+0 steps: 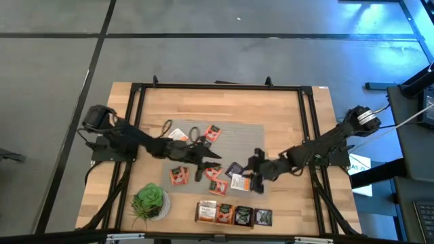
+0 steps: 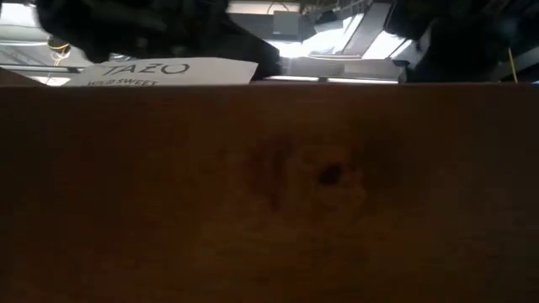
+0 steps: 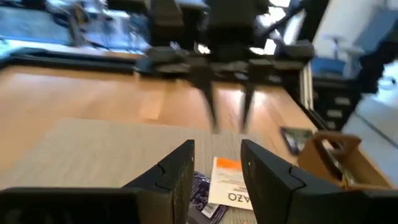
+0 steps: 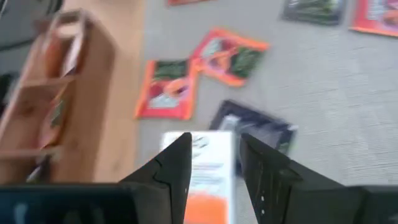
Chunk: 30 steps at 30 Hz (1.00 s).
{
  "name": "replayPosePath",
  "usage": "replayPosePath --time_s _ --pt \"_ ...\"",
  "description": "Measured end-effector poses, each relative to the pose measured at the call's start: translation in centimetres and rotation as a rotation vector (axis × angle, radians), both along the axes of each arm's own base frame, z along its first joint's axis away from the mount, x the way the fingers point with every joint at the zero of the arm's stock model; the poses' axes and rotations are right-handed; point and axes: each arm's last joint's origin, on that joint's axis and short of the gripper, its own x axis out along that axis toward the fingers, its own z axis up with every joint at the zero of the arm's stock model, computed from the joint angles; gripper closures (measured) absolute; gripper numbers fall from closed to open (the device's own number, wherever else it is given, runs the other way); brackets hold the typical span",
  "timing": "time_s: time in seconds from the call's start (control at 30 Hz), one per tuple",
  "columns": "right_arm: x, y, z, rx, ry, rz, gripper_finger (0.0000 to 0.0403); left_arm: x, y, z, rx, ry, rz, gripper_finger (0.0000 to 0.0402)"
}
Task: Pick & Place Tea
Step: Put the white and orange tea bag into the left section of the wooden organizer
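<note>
The right gripper (image 4: 214,163) hangs above the grey mat (image 4: 348,112), jaws parted and holding nothing. A white-and-orange tea sachet (image 4: 208,171) lies flat between them, its long axis along the fingers, orange end nearest the wrist.

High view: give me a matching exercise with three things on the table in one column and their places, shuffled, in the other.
Things:
1. green potted plant
2. compartmented wooden rack
3. white-and-orange flat square tea sachet

Places:
a. on the grey mat, right beside the right gripper
b. on bare wood off the mat, on the left arm's side
c. on bare wood between the mat and the table edge, with sachets in it

Pairs: 1-b, 2-c, 3-a
</note>
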Motion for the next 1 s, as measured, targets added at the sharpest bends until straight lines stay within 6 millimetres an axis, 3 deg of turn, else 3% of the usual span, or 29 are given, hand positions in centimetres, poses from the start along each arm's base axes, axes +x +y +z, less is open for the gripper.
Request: replayPosePath --time_s 0.2,0.37,0.77,1.0 --pt "-0.2 -2.9 -1.8 0.012 0.048 -0.074 0.0265 3.6 1.6 -1.4 0.029 0.152 -0.078 0.0274" --pt "-0.2 -4.0 -2.4 0.072 0.054 -0.065 0.0265 5.6 2.6 -3.1 0.007 0.216 -0.12 0.0274" --pt "0.3 -5.0 -2.1 0.017 -0.021 -0.15 0.0264 6.8 3.2 -7.2 -0.019 0.328 -0.164 0.0274" --pt "0.3 -4.8 -2.1 0.038 -0.015 -0.109 0.0265 6.7 2.0 -7.9 0.028 0.339 -0.212 0.0274"
